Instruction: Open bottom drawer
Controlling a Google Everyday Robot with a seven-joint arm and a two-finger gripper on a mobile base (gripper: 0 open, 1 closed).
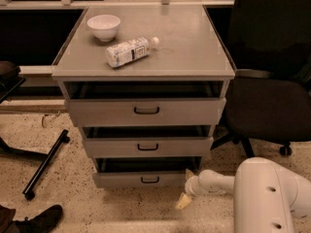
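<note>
The bottom drawer point(146, 179) is the narrowest grey front of three, lowest in the cabinet, with a small black loop handle point(150, 180) at its centre. It stands pulled out a little, with a dark gap above it. My gripper point(185, 198) is low over the floor, just off the drawer's right end, at the end of my white arm point(218, 182). It is apart from the handle, to its right.
The mid-sized drawer point(147, 147) and the widest drawer point(146, 111) above are also slightly out. A white bowl point(103, 26) and a lying plastic bottle point(130, 51) rest on the cabinet top. A black office chair point(267, 101) stands right. A black bar point(44, 164) lies on the floor at left.
</note>
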